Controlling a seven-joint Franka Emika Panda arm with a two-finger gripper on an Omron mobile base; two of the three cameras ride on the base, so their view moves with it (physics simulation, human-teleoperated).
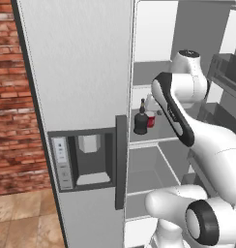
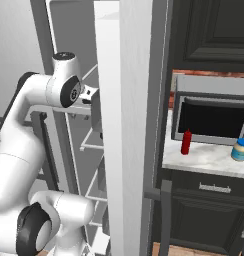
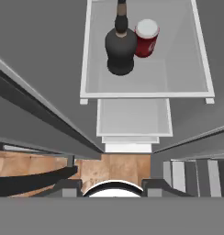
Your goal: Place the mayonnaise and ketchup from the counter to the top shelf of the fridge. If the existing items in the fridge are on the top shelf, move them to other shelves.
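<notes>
White wire-edged shelves run down the inside of the open fridge (image 1: 154,160). One shelf (image 3: 187,87) carries a dark bottle (image 3: 120,48) with a narrow neck and a red can (image 3: 146,39) with a pale top; the two stand touching or nearly so, the can just behind and to one side of the bottle. In the left base view the same bottle (image 1: 140,121) and can (image 1: 150,119) sit at the front edge of a shelf in the middle of the fridge, in plain view to the left of the arm. Lower shelves show below it in the hand view, stepped one under the other.

On the marble counter (image 2: 204,159), in front of the microwave (image 2: 214,117), stand the ketchup (image 2: 186,142) and the mayonnaise (image 2: 240,149), well apart from each other. Ketchup is a slim red squeeze bottle with a pointed cap, upright. Mayonnaise is a squat pale jar with a blue lid and a blue label band, also upright.

The gripper (image 3: 112,183) hangs above the shelves inside the fridge, looking down on the bottle and can. Only the bases of its fingers show at the bottom edge, so I cannot tell how far apart they stand, and nothing appears between them.
</notes>
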